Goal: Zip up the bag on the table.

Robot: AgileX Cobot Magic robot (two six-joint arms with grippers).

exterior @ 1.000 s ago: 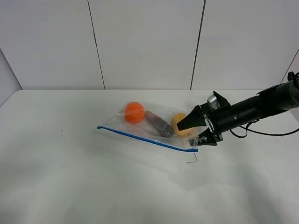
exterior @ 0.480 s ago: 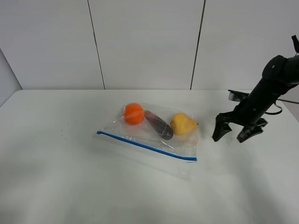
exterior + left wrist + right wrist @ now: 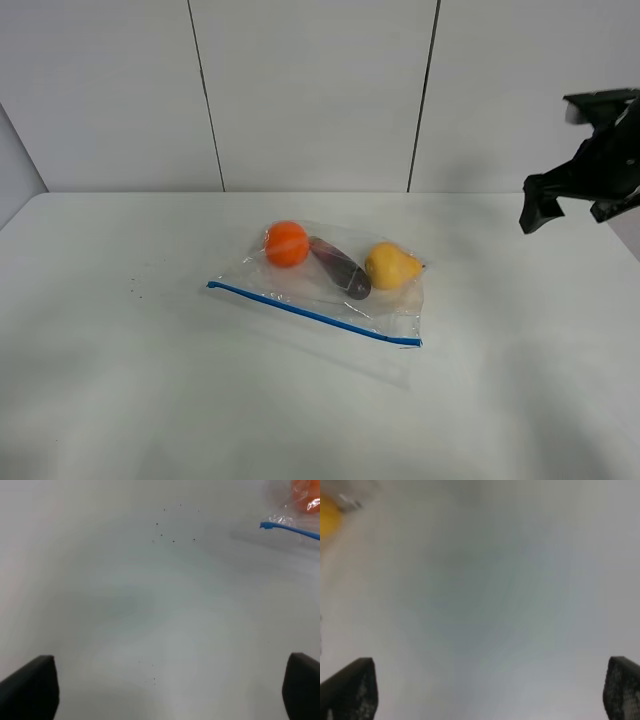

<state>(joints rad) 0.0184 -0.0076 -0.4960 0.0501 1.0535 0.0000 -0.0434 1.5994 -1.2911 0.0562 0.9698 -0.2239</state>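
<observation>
The clear bag (image 3: 322,296) lies flat on the white table (image 3: 140,390), with an orange fruit (image 3: 287,243), a purple fruit (image 3: 340,267) and a yellow fruit (image 3: 392,266) inside. Its blue zipper strip (image 3: 310,313) runs along the near edge as one line. My right gripper (image 3: 575,208) is open and empty, raised well to the right of the bag. Its wrist view shows only the yellow fruit (image 3: 327,512) at one edge. My left gripper (image 3: 165,690) is open and empty over bare table; the zipper strip's left end (image 3: 287,529) shows far off. The left arm is out of the exterior view.
A few dark specks (image 3: 133,291) mark the table left of the bag. A panelled white wall (image 3: 310,90) stands behind the table's back edge. The right arm (image 3: 610,150) hangs at the frame's right edge.
My right gripper has drawn back from the bag's right end, lifting up and away to the right. The bag has settled flat and stays put.
</observation>
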